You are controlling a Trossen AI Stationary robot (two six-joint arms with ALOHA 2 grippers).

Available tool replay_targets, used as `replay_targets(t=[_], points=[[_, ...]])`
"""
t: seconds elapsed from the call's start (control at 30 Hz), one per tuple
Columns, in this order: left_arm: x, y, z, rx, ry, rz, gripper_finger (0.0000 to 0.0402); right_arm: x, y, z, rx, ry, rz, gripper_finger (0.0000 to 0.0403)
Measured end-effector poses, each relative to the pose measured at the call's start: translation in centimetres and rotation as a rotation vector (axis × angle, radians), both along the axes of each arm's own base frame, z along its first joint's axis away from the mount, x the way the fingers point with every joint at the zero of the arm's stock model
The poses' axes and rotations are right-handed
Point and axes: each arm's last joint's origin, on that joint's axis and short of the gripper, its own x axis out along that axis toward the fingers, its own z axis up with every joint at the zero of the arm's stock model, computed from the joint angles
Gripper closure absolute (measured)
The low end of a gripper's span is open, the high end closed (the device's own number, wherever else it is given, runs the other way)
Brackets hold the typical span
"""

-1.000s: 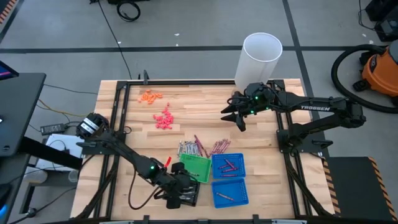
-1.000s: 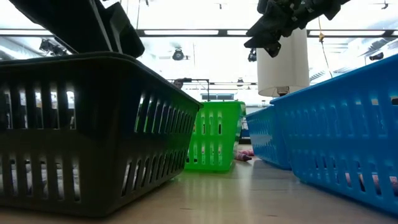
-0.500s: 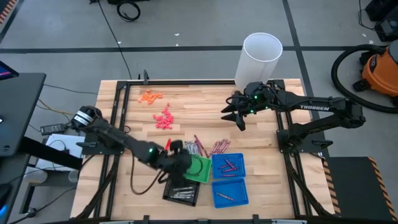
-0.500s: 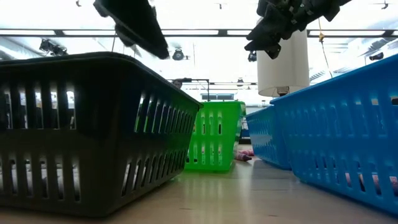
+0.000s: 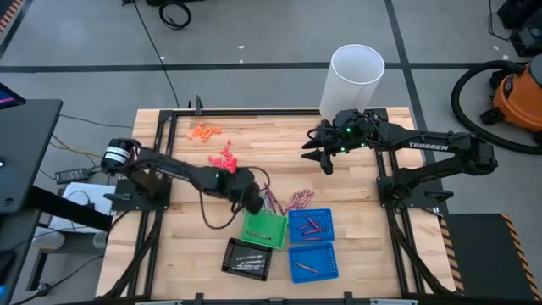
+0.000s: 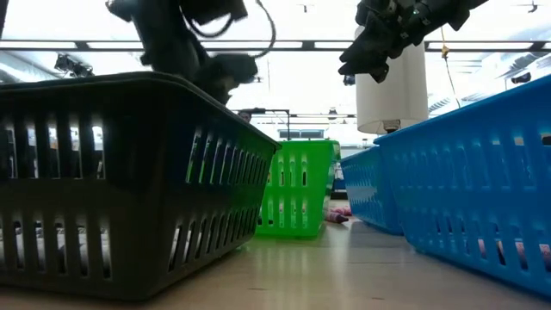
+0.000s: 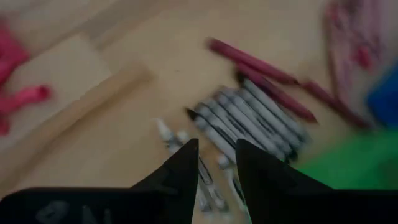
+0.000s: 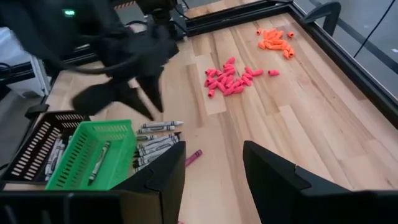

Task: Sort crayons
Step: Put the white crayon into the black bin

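Observation:
Loose grey crayons (image 5: 257, 202) and maroon crayons (image 5: 296, 200) lie flat on the wooden table, just beyond the bins. My left gripper (image 5: 251, 200) hangs over the grey pile (image 7: 249, 118), pointing steeply down, open by a narrow gap (image 7: 216, 163), with nothing between its fingers. My right gripper (image 5: 324, 159) hovers high over the table's far right, partly open (image 8: 214, 168) and empty. The black bin (image 5: 247, 257) holds grey crayons. The farther blue bin (image 5: 311, 225) holds maroon ones. A grey crayon (image 8: 97, 163) lies in the green bin (image 5: 265, 228).
A second blue bin (image 5: 312, 261) sits at the near edge. Pink bits (image 5: 223, 161) and orange bits (image 5: 204, 131) lie at the far left. A tall white cylinder (image 5: 356, 80) stands at the far edge behind my right arm. Black frame rails (image 5: 161, 161) border the table.
My left gripper has left the black bin at the near edge and swung toward the far edge, passing over the green bin. It now hangs above the loose grey crayons. Its wrist has rolled on the way. My right arm has kept still.

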Motion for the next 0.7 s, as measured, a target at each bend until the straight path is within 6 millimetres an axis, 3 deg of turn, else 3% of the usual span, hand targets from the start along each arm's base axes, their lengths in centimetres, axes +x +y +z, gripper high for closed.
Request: replay_targets(t=[0.13, 0.3, 0.7], points=[[-0.3, 2.2, -0.7, -0.109, 0.05, 0.194, 0.0277, 0.0, 0.0, 0.0, 0.0, -0.005, -0.001, 0.0234], [0.1, 3.9, -1.0, -0.146, 0.034, 0.235, 0.0241, 0.2, -0.1, 0.3, -0.013, -0.039, -0.003, 0.0234], [0.1, 4.1, -3.1, -0.202, 0.149, 0.269, 0.0228, 0.5, -0.1, 1.0, -0.046, -0.11, -0.02, 0.0234]])
